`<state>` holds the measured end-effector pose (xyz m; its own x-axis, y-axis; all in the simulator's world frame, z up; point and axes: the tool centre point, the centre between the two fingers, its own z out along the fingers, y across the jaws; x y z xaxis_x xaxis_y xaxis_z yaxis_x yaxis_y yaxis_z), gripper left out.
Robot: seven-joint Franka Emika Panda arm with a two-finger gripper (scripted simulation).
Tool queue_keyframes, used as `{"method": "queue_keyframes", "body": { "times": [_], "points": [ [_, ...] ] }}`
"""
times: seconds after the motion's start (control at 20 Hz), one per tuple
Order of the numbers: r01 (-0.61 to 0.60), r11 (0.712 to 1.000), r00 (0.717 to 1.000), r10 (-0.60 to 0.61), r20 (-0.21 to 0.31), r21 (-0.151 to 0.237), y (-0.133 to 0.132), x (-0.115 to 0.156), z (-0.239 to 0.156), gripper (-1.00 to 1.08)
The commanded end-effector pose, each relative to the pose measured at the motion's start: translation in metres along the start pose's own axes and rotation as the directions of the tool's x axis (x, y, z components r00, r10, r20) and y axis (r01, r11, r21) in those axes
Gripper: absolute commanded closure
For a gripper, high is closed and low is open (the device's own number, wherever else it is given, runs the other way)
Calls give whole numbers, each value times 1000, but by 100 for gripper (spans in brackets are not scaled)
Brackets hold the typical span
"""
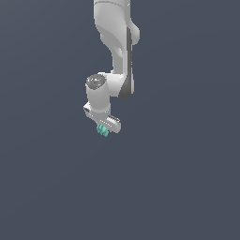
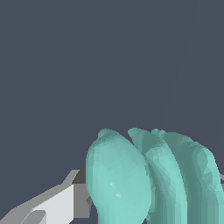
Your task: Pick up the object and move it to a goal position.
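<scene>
The white arm [image 1: 117,47] reaches down against a plain dark grey ground, and the teal object [image 1: 102,130] sits at the tip of the gripper [image 1: 104,127], just below the white hand. In the wrist view the object [image 2: 148,179] fills the near field, its rounded lobes side by side, with one grey-and-white finger [image 2: 65,201] against its side. The gripper seems closed on it, though the other finger is barely seen.
</scene>
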<state>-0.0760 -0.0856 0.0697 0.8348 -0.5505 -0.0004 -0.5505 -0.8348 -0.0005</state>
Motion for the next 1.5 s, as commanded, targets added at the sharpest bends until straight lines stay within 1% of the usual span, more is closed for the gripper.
{"method": "queue_keyframes", "body": {
  "times": [0.0,0.3,1.45],
  "points": [
    [0,1000,1000,0,-1,1,-3,-1,-16,108],
    [-1,1000,1000,1,-1,0,-11,-5,-67,108],
    [-1,1000,1000,1,-2,-2,-52,-19,-309,108]
  ]
}}
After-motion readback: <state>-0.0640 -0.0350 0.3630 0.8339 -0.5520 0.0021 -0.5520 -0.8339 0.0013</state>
